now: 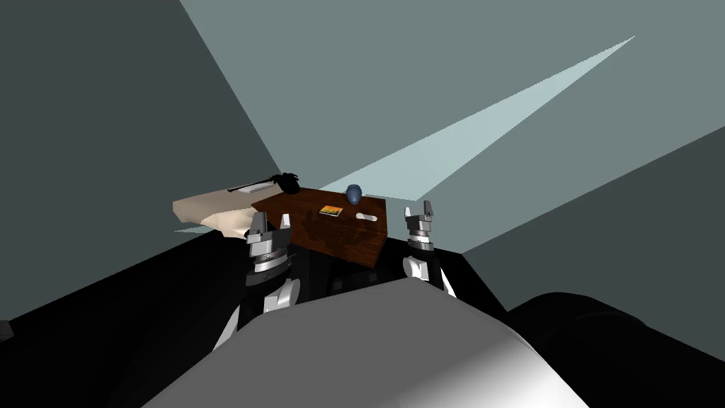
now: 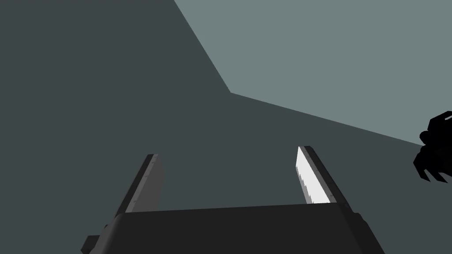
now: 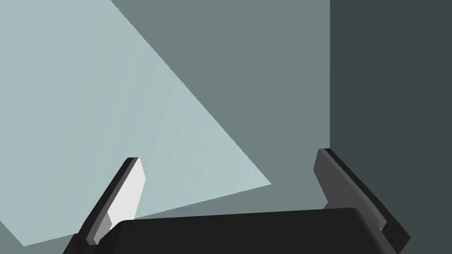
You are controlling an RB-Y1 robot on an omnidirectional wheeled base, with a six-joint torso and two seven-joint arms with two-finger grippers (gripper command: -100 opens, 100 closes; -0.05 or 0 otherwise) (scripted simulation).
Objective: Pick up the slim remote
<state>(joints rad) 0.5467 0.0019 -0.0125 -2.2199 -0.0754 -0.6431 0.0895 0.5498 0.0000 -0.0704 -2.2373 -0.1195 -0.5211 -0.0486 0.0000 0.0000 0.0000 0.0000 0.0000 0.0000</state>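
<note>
- The slim remote [image 1: 366, 216] is a narrow white bar. It lies flat on the dark brown desk [image 1: 318, 235], toward the right end of the top.
- A blue pot [image 1: 354, 191] stands near it on the far side. A small orange and yellow card [image 1: 330, 210] lies near it on the left, not touching it.
- The right gripper [image 1: 418, 208] hangs just off the right end of the desk, near the remote. Its jaws are spread and hold nothing.
- The left gripper [image 1: 270, 221] is at the near left corner of the desk, well apart from the remote. Its jaws are also spread and empty.
- I judge that the step in hand is the reach, and that the right arm is the better one for it because it is closer.
- In the right wrist view the right gripper [image 3: 227, 155] looks at walls. You should first tip this wrist down until the desk top and the remote come between the jaws.
- Come from above and turn the hand so that the jaws cross the narrow width of the remote, not its length.
- The remote is thin and low. Go down until the tips are almost on the desk before you close, otherwise the jaws may slide over it.
- Keep away from the pot and the card, then lift straight up.
</note>
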